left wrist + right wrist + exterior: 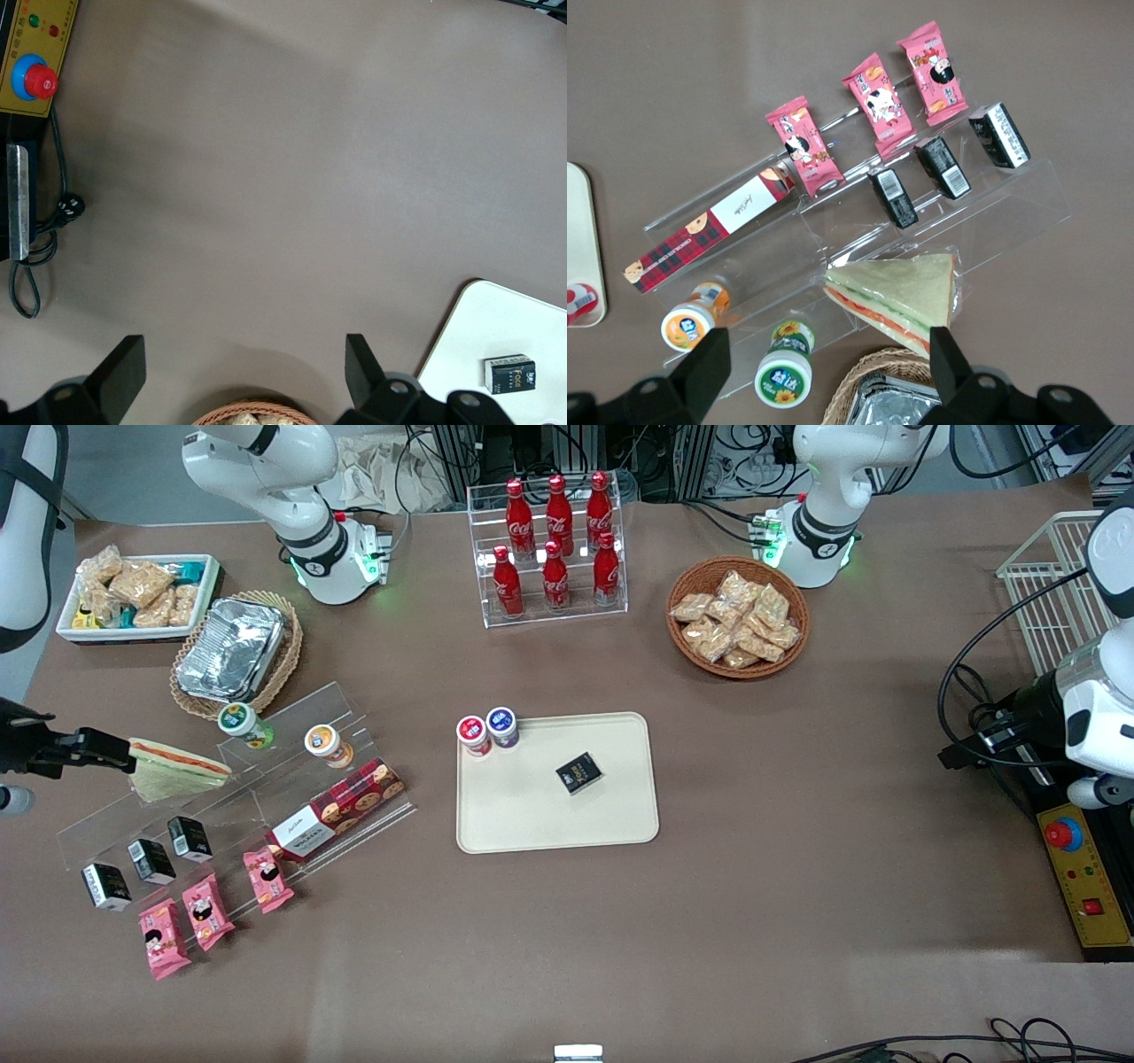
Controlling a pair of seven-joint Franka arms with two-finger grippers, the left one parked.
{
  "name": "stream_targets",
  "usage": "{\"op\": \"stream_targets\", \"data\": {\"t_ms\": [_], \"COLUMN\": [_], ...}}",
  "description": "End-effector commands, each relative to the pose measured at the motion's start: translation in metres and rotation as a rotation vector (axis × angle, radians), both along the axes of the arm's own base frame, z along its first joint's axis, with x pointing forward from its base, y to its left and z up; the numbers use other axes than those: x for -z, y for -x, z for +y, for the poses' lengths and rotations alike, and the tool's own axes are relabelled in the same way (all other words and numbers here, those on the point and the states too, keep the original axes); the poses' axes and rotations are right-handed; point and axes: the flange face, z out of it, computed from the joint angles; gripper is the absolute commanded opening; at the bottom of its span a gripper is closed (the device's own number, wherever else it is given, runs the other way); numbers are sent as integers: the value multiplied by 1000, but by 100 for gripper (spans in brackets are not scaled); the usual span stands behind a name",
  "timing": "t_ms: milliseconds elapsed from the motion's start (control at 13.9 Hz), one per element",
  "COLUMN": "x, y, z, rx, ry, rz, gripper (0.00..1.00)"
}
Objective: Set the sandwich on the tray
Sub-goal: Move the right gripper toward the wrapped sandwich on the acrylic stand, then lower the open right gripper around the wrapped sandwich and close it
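Step in hand: the approach to the pick. The sandwich (pixel 177 769) sits on the top step of a clear acrylic rack (pixel 239 797) at the working arm's end of the tabletop (pixel 797 850), not yet lifted as far as I can judge. The gripper (pixel 115 749) is still well above the height of the sandwich. In the wrist view its fingers (pixel 948 350) stand wide apart, one of them appearing close to the wedge's edge, nothing between them; no contact yet.

Next move, my reading: bring the fingers around the wedge, close gently, lift clear of the rack, then carry it toward the tray (pixel 620 833), which lies mid-table, well apart from the rack. The tray already holds a small black box (pixel 579 772) and two little pots (pixel 486 731) at one corner, so the open stretch nearer the front camera looks the safest landing spot.

The sandwich: triangular wedge, clear wrap, pale bread, red and green filling showing along the cut face. Soft and slippery by the look of it; a hard squeeze could crush it.

Nearby on the rack: two more pots (pixel 735 350), a red cookie box (pixel 341 806), black packets (pixel 151 859), pink packets (pixel 208 908). A foil container (pixel 232 651) in a basket sits close to the rack.
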Motion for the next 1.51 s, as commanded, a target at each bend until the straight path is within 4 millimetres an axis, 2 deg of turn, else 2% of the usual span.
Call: {"op": "stream_targets", "data": {"t_ms": [0, 360, 647, 863, 1007, 1151, 1295, 1439], "x": [10, 31, 33, 40, 39, 42, 55, 66], "y": [34, 35, 35, 36, 43, 43, 41, 47], "z": [-2, -11, -12, -9, -41, -42, -53, -72], "rx": [-7, 7, 33, 256, 581, 719, 861, 915], "ry": [-12, -12, -13, -45, -131, -119, -68, -61], "rz": [-43, -14, -10, 11, 26, 40, 58, 83], "gripper": [100, 100, 100, 100, 100, 100, 100, 100]}}
